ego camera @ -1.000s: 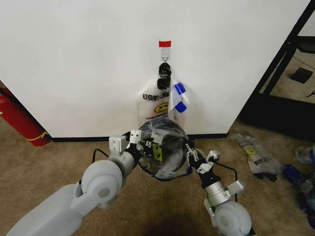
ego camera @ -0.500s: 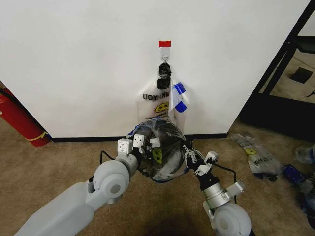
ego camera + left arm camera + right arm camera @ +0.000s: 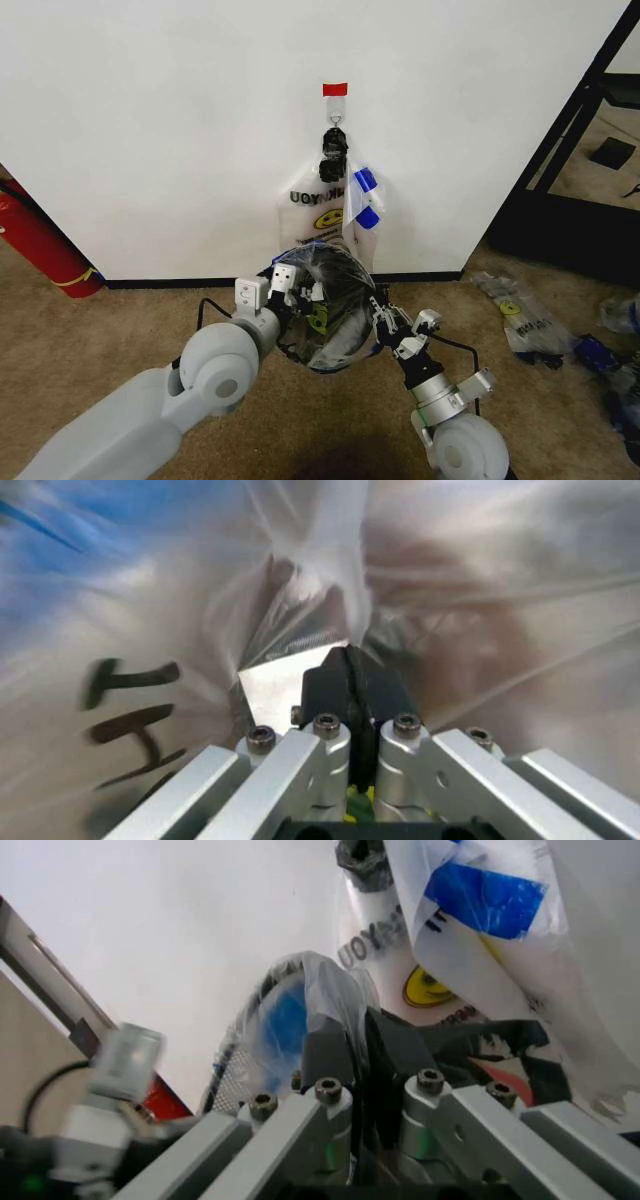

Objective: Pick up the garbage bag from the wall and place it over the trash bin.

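Left arm: grey, reaching forward from low on the robot's left, elbow bent; left gripper (image 3: pixel 297 292) at the near-left rim of the small round black trash bin (image 3: pixel 345 345), fingers pressed together on a fold of plastic film (black lettering beside them in the left wrist view).

Right arm: shorter reach, wrist angled up toward the bin's right side; right gripper (image 3: pixel 384 318) with its fingers closed on the film at the right rim.

Thin translucent plastic garbage bag (image 3: pixel 335 300): stretched between the two grippers over the bin's mouth, blue patches at the rim, a yellow smiley showing on its left side.

Plain white wall (image 3: pixel 180 130): black baseboard along the foot, one small red tape strip (image 3: pixel 335 89), one metal hook (image 3: pixel 335 125) beneath it, from which further smiley bags (image 3: pixel 335 210) hang (their number I cannot tell).

Floor: brown carpet (image 3: pixel 120 330). One red fire extinguisher (image 3: pixel 40 240) stands at the left, against the wall. Loose bags (image 3: pixel 525 318) lie at the right; one black frame (image 3: pixel 585 110) stands beyond.
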`<state>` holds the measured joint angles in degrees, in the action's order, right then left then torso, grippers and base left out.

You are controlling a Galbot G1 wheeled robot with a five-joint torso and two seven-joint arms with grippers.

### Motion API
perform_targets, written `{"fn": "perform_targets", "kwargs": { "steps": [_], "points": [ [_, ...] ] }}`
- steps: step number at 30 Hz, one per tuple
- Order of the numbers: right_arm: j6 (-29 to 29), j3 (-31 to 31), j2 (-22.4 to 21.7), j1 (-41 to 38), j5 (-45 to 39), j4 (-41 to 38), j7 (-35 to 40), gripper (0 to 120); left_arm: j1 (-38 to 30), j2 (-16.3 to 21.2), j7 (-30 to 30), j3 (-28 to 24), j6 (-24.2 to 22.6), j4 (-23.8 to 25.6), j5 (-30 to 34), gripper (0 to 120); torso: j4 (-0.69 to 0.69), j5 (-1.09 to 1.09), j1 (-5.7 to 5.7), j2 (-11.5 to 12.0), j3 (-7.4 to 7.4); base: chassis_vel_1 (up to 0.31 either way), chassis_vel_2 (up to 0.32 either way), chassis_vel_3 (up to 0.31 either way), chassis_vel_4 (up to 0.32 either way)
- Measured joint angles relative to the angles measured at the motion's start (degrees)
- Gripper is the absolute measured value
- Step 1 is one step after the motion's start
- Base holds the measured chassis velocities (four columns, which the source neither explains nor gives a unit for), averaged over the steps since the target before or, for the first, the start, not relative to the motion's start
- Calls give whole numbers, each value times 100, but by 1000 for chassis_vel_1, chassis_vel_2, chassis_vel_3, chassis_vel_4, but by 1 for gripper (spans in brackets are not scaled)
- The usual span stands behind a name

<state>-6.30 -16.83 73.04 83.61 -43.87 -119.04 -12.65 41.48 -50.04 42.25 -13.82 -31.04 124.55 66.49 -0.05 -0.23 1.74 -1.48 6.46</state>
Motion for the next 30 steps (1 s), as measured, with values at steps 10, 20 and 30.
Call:
{"fn": "perform_targets", "kwargs": {
  "steps": [10,20,30],
  "points": [
    [-5,-1,-55,60,46,-153,-58,0,-203,-70,64,-194,-18,-532,-213,0,-1,0,0,0,0,0,0,0,0],
    [-7,32,-45,51,110,-156,-68,0,-241,-61,151,-325,-169,-563,-515,0,-1,0,0,0,0,0,0,0,0],
    [-14,38,-40,54,158,-140,-68,0,-262,-70,156,-352,-119,-309,-171,0,0,0,0,0,0,0,0,0,0]
  ]
}}
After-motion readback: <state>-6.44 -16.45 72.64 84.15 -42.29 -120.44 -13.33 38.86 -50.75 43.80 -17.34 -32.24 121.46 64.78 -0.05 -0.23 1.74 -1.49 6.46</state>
